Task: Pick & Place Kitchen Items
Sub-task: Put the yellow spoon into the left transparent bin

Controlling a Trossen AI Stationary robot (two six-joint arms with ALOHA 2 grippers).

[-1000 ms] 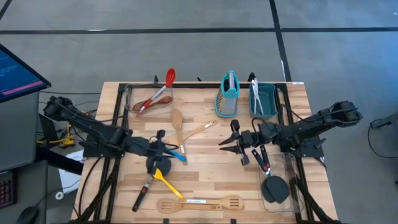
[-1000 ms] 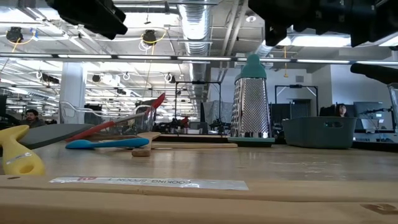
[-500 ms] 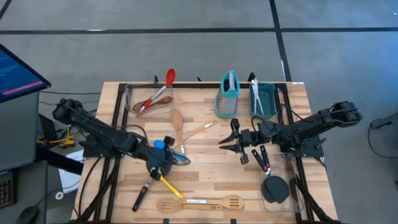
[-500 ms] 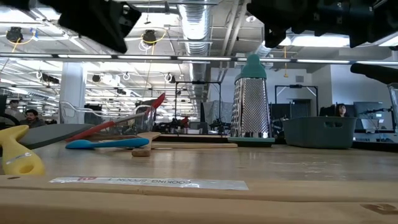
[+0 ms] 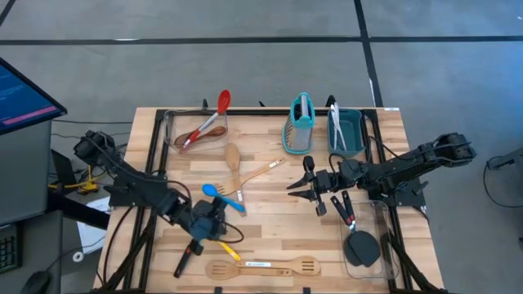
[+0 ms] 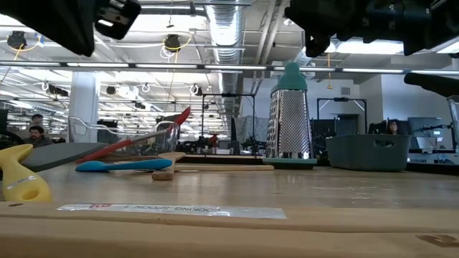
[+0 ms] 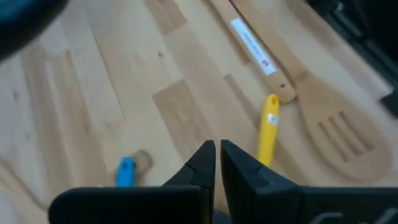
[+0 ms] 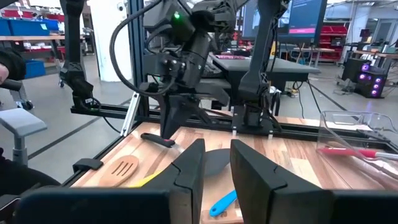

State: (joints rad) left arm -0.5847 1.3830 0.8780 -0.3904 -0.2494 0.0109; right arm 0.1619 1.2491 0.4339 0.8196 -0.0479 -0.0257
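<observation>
My left gripper (image 5: 211, 229) (image 7: 217, 163) hovers shut and empty above the yellow spoon (image 5: 231, 251) (image 7: 268, 127), near the table's near edge. The blue spoon (image 5: 222, 196) (image 6: 125, 165) lies just beyond it, and the wooden slotted spatula (image 5: 265, 266) (image 7: 336, 134) lies at the near edge. A black spatula's handle (image 5: 186, 260) sticks out from under the gripper. My right gripper (image 5: 292, 191) (image 8: 217, 158) waits above the table's middle right, its fingers a narrow gap apart and empty. The teal box grater (image 5: 300, 126) (image 6: 290, 115) stands upright at the far side.
A clear container (image 5: 196, 129) at the far left holds red utensils. A teal bin (image 5: 347, 131) holds cutlery at the far right. A clear container (image 5: 364, 245) at the near right holds a black spatula. Two wooden utensils (image 5: 233, 155) lie mid-table. A black utensil (image 5: 347, 208) lies below the right arm.
My left gripper has gone toward the table's near edge, from above the blue spoon to above the yellow spoon. The blue spoon now shows uncovered and lies where it was. My right arm has kept still.
</observation>
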